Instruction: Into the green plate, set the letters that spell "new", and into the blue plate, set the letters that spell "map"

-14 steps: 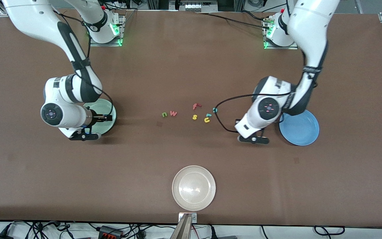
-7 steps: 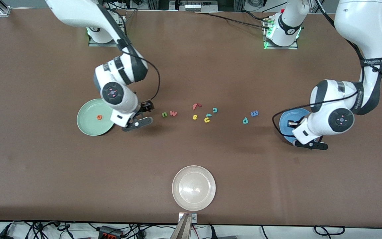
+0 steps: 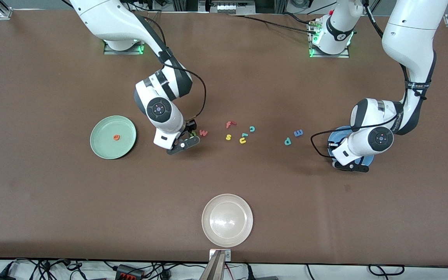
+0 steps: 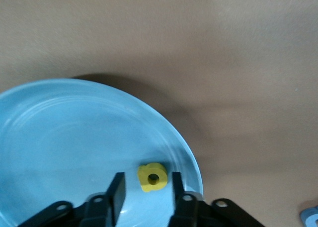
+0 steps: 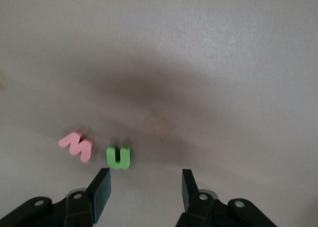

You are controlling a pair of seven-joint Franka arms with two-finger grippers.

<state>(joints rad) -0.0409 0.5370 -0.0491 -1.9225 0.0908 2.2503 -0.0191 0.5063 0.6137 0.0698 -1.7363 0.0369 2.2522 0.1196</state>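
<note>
On the green plate [image 3: 105, 146] lies the orange e [image 3: 116, 137]. The green n [image 5: 118, 156] and the pinkish w [image 5: 76, 145] lie side by side on the table, and my right gripper [image 5: 145, 180] hangs open low over the table beside the n [image 3: 194, 133], touching neither. My left gripper [image 4: 147, 181] is open low over the blue plate [image 4: 74, 137]. The yellow a [image 4: 151, 177] rests on that plate between the fingers, loose. The blue m [image 3: 298, 133] and teal p [image 3: 287, 141] lie on the table between the letter cluster and the blue plate [image 3: 336, 136].
A red f [image 3: 230, 124], yellow s [image 3: 228, 137], yellow u [image 3: 242, 140] and teal c [image 3: 252, 128] lie mid-table, beside the w toward the left arm's end. A cream-white plate [image 3: 208, 229] sits nearest the front camera.
My right arm left the green plate, where the e now lies, and came to the n. My left arm carried the a to the blue plate and opened.
</note>
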